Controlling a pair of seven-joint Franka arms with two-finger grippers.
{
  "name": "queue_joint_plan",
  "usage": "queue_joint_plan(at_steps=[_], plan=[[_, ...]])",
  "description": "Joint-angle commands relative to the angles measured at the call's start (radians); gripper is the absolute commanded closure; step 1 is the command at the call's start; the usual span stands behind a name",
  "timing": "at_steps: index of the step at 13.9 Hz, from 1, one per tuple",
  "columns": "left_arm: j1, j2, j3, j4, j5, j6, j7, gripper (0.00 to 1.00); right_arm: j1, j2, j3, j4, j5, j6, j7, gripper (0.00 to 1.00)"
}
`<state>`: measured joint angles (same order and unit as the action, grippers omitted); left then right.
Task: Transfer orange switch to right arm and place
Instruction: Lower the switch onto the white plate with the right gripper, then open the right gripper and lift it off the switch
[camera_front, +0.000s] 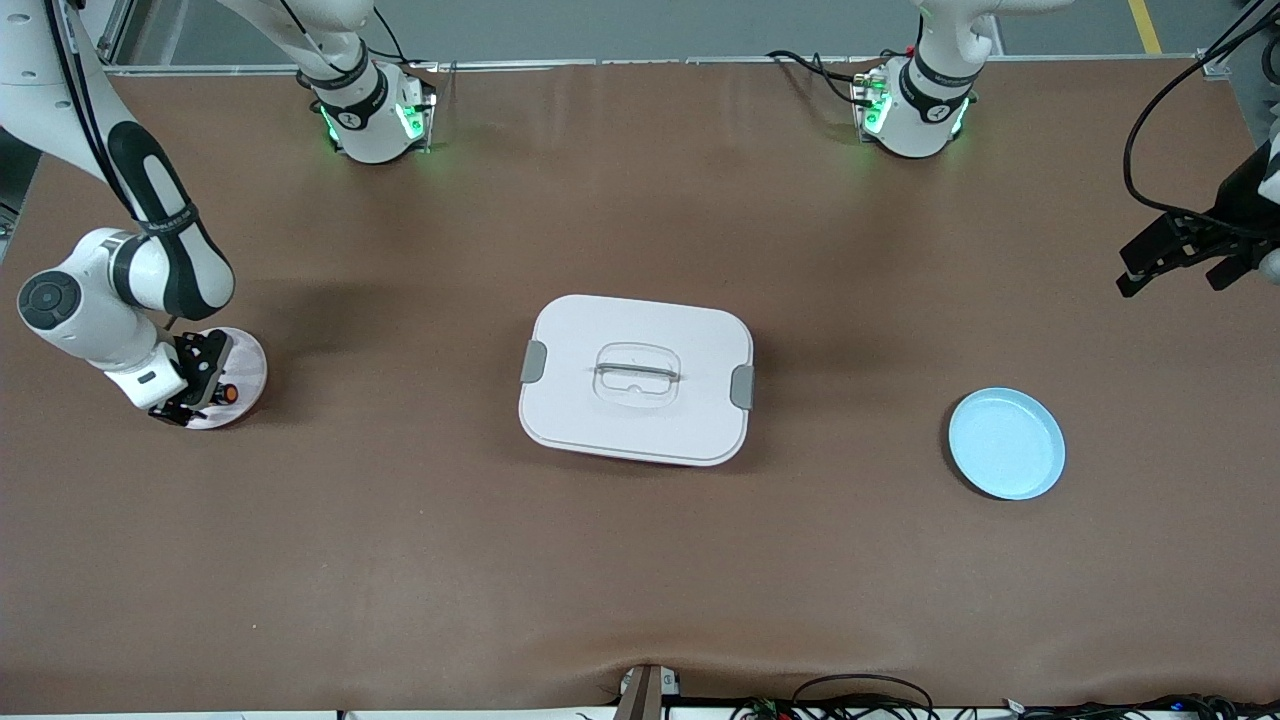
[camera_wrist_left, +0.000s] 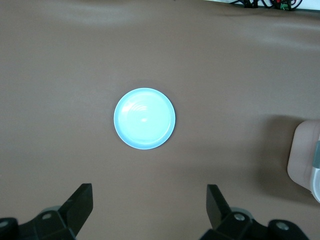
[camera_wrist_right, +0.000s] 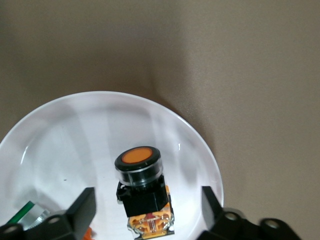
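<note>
On the brown table (camera_front: 420, 560), a blue plate (camera_front: 1006, 443) sat bare toward the left arm's end, nearest the front camera. The white lidded box (camera_front: 636, 379) occupied the middle, a little farther from that camera. Toward the right arm's end, the orange switch (camera_wrist_right: 141, 192) lay on its side on a white plate (camera_front: 250, 352), beside a small clear part (camera_wrist_right: 30, 214) that only partly showed at the edge of the right wrist view. The right gripper (camera_front: 197, 383) hung low over that plate, its claw spread wide with a finger on each side of the switch and touching neither side, a pose that suggested the part had just been let go or was about to be gripped; which one could not be told. The left gripper (camera_front: 1180, 262) waited high over the table's edge at its own end, its claw likewise spread and holding nothing, looking down on the blue plate. With the switch resting on the white plate and both claws bare, the placing looked close to finished.
</note>
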<state>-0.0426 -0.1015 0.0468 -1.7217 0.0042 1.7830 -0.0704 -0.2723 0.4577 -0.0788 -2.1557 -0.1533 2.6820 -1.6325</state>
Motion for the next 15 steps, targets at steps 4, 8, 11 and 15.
queue_joint_plan(at_steps=[4, 8, 11, 15], plan=[[0.007, 0.006, -0.015, 0.086, -0.013, -0.088, 0.014, 0.00, 0.004, -0.065, 0.011, 0.074, -0.023, -0.224, 0.057, 0.00], [0.003, 0.008, -0.036, 0.093, -0.012, -0.148, 0.014, 0.00, 0.034, -0.161, 0.013, 0.089, -0.023, -0.385, 0.177, 0.00], [0.001, 0.009, -0.036, 0.094, -0.012, -0.169, 0.012, 0.00, 0.034, -0.218, 0.013, 0.091, -0.023, -0.465, 0.244, 0.00], [0.001, 0.009, -0.038, 0.094, -0.012, -0.169, 0.012, 0.00, 0.036, -0.251, 0.016, 0.164, -0.020, -0.610, 0.354, 0.00]])
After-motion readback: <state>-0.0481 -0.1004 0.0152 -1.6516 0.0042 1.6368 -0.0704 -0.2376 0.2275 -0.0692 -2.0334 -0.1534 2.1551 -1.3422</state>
